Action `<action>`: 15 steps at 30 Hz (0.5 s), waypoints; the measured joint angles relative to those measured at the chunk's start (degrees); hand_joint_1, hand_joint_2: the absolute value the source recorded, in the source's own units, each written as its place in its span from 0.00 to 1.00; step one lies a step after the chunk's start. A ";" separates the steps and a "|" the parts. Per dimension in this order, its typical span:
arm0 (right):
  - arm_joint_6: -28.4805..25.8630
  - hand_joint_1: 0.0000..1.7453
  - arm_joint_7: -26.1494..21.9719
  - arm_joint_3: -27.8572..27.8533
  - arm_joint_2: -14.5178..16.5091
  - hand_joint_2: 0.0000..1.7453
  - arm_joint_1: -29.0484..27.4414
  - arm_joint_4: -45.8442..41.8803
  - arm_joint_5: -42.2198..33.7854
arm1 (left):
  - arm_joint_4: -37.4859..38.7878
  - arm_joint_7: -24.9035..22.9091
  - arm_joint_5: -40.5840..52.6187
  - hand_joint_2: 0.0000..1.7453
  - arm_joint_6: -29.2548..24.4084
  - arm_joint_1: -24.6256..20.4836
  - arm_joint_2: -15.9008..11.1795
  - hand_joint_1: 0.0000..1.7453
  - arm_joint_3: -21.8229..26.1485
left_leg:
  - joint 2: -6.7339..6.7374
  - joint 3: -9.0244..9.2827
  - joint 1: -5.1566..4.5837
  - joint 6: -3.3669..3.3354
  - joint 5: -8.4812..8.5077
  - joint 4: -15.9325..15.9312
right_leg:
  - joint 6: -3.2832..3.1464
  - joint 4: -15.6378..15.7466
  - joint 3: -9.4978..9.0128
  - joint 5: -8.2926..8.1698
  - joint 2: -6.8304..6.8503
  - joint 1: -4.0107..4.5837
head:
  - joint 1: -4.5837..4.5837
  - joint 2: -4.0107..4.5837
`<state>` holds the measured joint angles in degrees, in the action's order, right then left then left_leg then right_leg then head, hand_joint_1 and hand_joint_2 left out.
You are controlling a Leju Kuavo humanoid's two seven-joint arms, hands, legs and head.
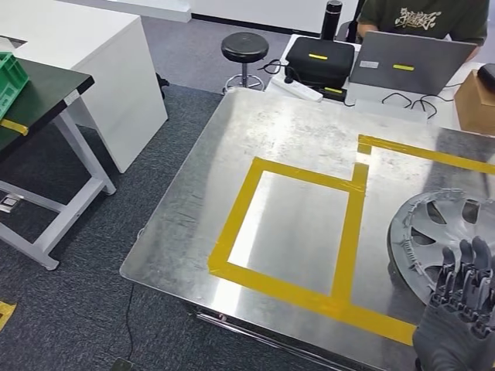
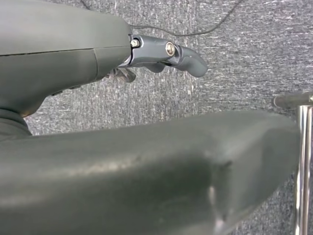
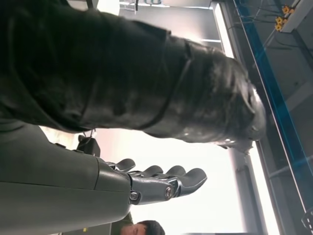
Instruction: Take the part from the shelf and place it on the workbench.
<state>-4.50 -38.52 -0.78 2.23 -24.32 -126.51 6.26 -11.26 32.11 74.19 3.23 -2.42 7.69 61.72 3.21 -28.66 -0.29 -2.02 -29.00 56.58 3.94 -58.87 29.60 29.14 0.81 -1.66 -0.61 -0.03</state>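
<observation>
Nearest us, our right hand (image 1: 461, 309) is open beside the part (image 1: 435, 232) at the bench's (image 1: 175, 255) near right corner; our left hand (image 2: 162, 54) hangs with fingers spread

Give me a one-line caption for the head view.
Robot's right hand is open near a grey hubcap over the steel workbench marked with yellow tape.

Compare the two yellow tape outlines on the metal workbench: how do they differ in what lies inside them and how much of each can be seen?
The nearer tape square is seen whole and closed, with bare metal inside it; the farther tape outline runs off the picture's right edge, so its full shape cannot be told. Nothing rests in the square; the grey wheel cover, next to the right robot hand, lies inside the farther outline. Both are yellow tape on the same workbench.
</observation>
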 joint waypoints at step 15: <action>-2.63 0.00 -0.02 2.07 -1.50 0.00 -0.01 -0.12 2.23 | 0.00 -0.01 0.65 0.00 -0.05 -0.09 -0.45 0.00 0.02 | -3.06 2.69 0.34 1.80 -3.05 1.36 | -2.85 1.21 4.75 -3.98 -1.19 0.69 | 0.86 -0.02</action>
<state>-7.14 -38.53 1.29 0.73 -24.33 -126.63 8.49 -11.26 32.11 74.84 3.18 -2.50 7.25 61.75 0.15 -25.97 0.05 -0.22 -32.05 57.94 1.09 -57.66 34.35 25.16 -0.39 -0.96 0.25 -0.04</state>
